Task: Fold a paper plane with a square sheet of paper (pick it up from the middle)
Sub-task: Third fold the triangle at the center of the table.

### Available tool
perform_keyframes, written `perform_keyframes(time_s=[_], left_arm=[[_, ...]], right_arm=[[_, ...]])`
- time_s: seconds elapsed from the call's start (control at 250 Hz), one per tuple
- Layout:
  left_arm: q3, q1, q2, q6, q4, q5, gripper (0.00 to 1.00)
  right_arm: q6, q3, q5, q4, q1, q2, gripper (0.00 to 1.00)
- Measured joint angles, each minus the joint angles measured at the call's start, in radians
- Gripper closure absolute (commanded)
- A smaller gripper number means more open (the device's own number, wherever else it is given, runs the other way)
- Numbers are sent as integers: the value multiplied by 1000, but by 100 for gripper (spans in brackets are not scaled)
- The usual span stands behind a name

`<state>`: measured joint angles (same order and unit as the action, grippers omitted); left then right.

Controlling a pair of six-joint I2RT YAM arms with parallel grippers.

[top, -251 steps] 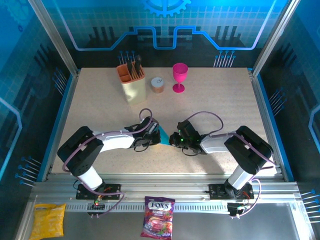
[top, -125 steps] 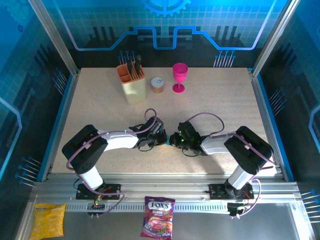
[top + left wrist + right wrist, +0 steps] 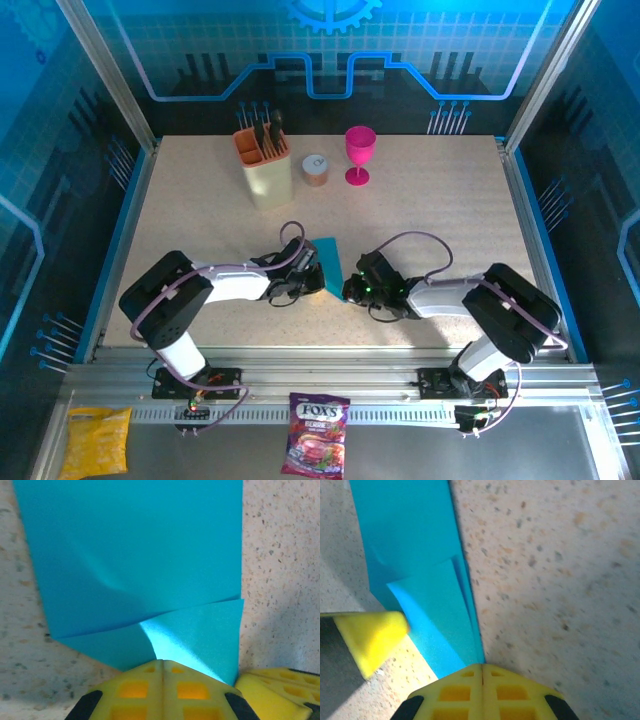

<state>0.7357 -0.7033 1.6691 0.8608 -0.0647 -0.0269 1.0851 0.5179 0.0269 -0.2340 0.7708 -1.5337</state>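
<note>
The thin, smooth cyan-blue square sheet of paper (image 3: 328, 262), folded over with a soft crease, sits mid-way on the speckled beige surface (image 3: 430, 210), its long axis pointing away from the arms; the left gripper (image 3: 162, 663) and right gripper (image 3: 482, 666) both pinch its near end, yellow pads closed on it

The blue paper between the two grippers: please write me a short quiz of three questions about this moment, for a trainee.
1. True or false: the left gripper and the right gripper are both shut on the square sheet of paper.
2. Which stands nearest the pink goblet? A: a yellow bag. B: a small round tin. C: a purple bag.
3. Short answer: is the sheet already a finished plane?

Key: 1 true. 2 B. 3 No, it is a broad sheet with a folded flap near the fingers.
</note>
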Motion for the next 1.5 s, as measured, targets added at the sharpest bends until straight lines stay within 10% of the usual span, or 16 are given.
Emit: perform_keyframes(time_s=[1.027, 1.498], left_arm=[[-45, -118, -65, 203, 30, 95, 100], [-25, 69, -198, 79, 135, 24, 67]], right_arm=[[-152, 230, 17, 277, 1, -105, 100], [-152, 215, -16, 177, -14, -133, 100]])
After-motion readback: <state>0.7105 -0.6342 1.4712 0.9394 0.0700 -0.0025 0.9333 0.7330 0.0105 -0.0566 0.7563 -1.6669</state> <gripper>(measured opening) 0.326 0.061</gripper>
